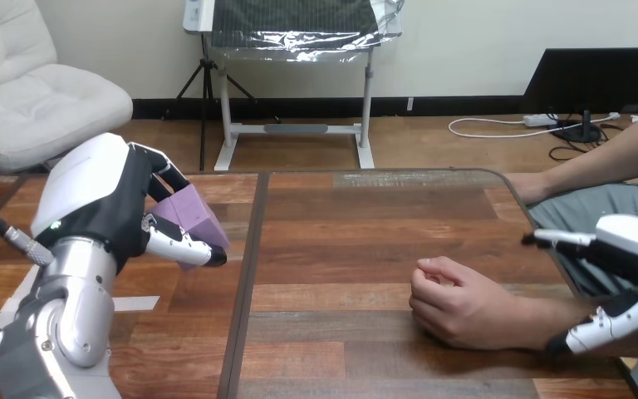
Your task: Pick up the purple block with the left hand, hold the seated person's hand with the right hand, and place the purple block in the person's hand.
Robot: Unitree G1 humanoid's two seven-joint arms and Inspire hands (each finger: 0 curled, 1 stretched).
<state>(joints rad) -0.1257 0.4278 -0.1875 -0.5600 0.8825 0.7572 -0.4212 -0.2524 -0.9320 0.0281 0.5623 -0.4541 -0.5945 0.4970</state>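
Left hand point(125, 208) clamps the purple block point(191, 214); right hand point(635, 245), fingers point(602, 327) spread, sits at the person's wrist point(540, 320).

Planked wood, visible grain, low sheen: table point(365, 249). Smooth, matt: purple block point(193, 214) above the table's left part. Glossy white plastic shell on matt black body: left hand point(104, 191); same at the table's right edge: right hand point(631, 241). Shiny silver metal: left forearm point(66, 316).

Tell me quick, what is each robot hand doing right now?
Left hand: shut on the purple block.
Right hand: open, fingers straight, beside the person's wrist, not curled round it.
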